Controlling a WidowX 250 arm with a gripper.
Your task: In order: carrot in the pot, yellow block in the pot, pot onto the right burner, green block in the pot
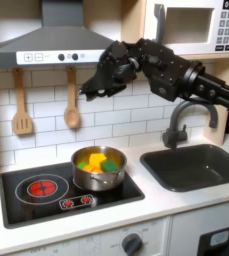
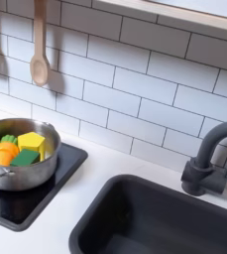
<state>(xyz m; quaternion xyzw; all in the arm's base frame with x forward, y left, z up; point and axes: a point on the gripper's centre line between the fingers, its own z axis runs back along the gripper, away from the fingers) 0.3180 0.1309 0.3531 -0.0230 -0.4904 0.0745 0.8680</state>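
The steel pot [image 1: 99, 182] stands on the burner at the first exterior view's right side of the black stove top. It shows at the second exterior view's left edge as pot [image 2: 28, 179]. Inside it lie the orange carrot [image 2: 3, 154], the yellow block [image 2: 33, 141] and the green block [image 2: 26, 159], packed close together. In the first exterior view the yellow block [image 1: 94, 158] and green block [image 1: 108, 164] show above the rim. My gripper [image 1: 96, 88] hangs well above the pot, fingers tilted more sideways than down, open with nothing held.
A burner with a red ring [image 1: 43, 186] lies left of the pot in the first exterior view. A dark sink [image 1: 191, 165] and faucet [image 1: 186, 115] stand to the right. A wooden spatula [image 1: 22, 105] and spoon [image 1: 72, 100] hang on the tiled wall.
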